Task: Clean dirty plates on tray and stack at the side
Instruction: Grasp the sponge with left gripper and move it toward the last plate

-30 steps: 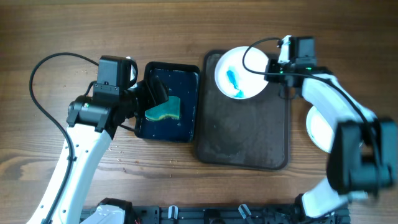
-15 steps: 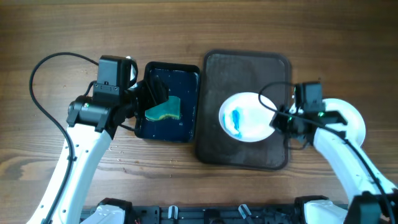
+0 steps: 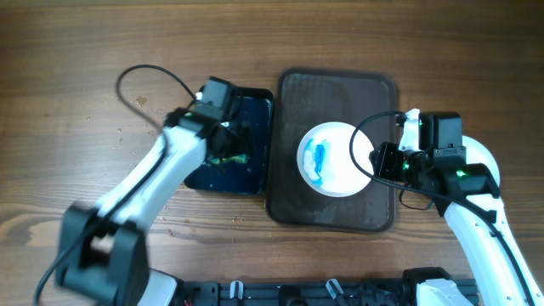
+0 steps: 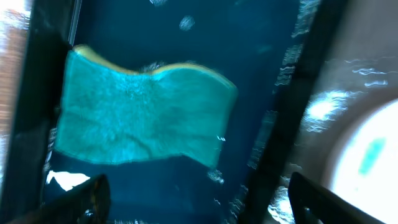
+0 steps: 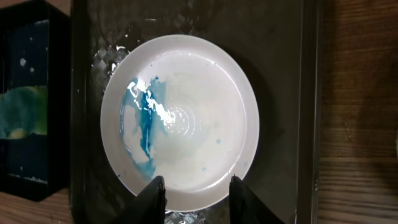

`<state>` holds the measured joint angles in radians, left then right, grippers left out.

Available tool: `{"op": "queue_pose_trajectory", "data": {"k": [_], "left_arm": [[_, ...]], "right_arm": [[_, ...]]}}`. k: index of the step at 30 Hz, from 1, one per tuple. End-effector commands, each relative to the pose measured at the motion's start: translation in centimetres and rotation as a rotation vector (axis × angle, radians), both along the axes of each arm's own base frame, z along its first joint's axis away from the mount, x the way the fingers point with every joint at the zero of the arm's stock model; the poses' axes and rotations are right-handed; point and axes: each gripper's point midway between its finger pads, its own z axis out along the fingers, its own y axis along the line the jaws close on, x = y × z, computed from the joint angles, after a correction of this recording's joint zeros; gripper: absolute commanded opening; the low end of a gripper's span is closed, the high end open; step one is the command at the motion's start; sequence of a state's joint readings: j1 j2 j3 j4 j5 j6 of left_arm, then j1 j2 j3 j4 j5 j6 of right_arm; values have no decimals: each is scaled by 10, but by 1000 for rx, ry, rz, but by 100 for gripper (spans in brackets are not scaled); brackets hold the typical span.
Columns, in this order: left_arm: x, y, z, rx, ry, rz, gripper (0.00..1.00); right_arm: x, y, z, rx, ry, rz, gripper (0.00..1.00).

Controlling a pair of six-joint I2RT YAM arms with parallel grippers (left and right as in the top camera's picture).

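On the tray [image 3: 340, 217], near its middle, the dirty plate [image 3: 336, 159] is lying flat and upright, and we are judging that the scrubbing step is only being prepared, not yet begun. The right gripper [image 5: 196, 182] is hovering over the plate's near rim with its fingers parted, pinching nothing that we can make out. The left gripper [image 4: 198, 183] is hanging spread wide over the sponge [image 4: 140, 118], which is floating in the dark water basin [image 3: 263, 110] just beside the tray's left edge, and it is not touching the sponge yet. We are reading the next move as a job for the left arm: lowering into the water, closing on the soaked sponge and carrying it across the basin wall to the plate, while the right arm is steadying the rim so the plate is not sliding on the wet tray. The plate itself is looking white and glossy, with a blue smear [image 5: 144, 121] running down the left of its well and fainter bluish specks towards the rim. At the right side of the table [image 3: 85, 51], a white curve [image 3: 489, 161] is showing beside the right arm, and we are taking it to be another plate.
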<state>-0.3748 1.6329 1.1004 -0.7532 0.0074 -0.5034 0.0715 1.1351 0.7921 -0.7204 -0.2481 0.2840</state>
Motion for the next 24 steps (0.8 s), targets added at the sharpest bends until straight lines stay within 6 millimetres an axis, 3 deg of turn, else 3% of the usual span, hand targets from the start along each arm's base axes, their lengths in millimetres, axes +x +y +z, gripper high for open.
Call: {"op": "queue_pose_trajectory", "data": {"k": [1,2,3,5,8,11,12,13,14,15,16,21,24], "left_arm": [[1,19,-61,123,105,41,74],[3,24,-74,126,126,72,67],[4,26,-86,117,150,91,52],[2,21,-95,60,185,93,9],[1,8,-88,-17,194,65,4],[-2,-9,-64,-121,187,43,4],[-3,-10,-48,-138,167,39,13],[-2,-9,-37,-137,143,39,39],[-1,-5,-28,-127,116,44,57],[1,1,-20,-100,89,52,69],[2,8,-16,-66,69,62,75],[7,41,-28,121,27,112,81],[7,37,-64,103,34,104,73]], "right_arm": [[-5,5,-1,-1,16,54,34],[-7,5,-3,-2,28,54,34],[-9,4,-4,-3,36,54,34],[-11,4,-5,-3,46,54,34],[-12,4,-5,-3,48,53,33],[-11,4,-5,-4,47,54,33],[-11,4,-5,-3,47,54,33],[-12,4,-5,-3,48,54,33],[-12,4,-5,-3,48,54,33],[-11,4,-5,-3,48,54,33],[-11,4,-5,-3,47,53,33],[-10,4,-4,-3,42,53,33],[-8,2,-6,-2,49,19,36]]}}
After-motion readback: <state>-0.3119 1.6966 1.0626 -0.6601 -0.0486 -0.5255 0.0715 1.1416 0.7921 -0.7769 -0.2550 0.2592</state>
